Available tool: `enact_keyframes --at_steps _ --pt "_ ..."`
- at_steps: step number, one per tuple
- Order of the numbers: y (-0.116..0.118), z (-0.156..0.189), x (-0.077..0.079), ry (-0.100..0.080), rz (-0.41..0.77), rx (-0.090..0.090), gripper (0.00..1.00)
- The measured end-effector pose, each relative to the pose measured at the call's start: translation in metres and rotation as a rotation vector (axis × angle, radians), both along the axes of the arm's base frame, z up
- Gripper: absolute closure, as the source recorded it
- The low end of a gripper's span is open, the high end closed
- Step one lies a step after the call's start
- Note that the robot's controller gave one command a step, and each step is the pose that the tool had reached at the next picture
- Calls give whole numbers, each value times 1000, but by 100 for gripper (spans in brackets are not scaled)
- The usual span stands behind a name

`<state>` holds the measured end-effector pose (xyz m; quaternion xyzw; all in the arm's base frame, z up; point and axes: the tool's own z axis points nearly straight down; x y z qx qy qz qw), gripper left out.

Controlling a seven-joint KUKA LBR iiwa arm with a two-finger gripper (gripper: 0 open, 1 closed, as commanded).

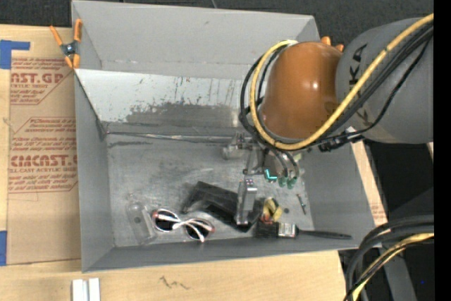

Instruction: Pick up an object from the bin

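My gripper (245, 211) hangs under the orange wrist cover at the bin's front right, low over the floor. Its tip comes down at the right end of a black, angular object (211, 199) lying on the bin floor. Just right of the gripper sits a small dark thing with yellow marks (270, 211), and a small white piece (285, 228) lies beside it. A pair of white, red and black sunglasses (180, 222) lies in front of the black object, near the front wall.
A clear plastic item (138, 216) rests at the front left of the bin floor. The arm and its orange cover hide the right middle of the bin. The front wall is close to the gripper.
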<state>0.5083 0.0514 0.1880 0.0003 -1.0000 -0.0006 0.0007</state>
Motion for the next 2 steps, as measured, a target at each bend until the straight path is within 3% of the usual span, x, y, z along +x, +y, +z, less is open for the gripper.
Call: enact_keyframes --at_steps 1,2 --pt "0 1 1 -2 0 0 0" --pt "-7 -39 -9 -7 -230 1 0"
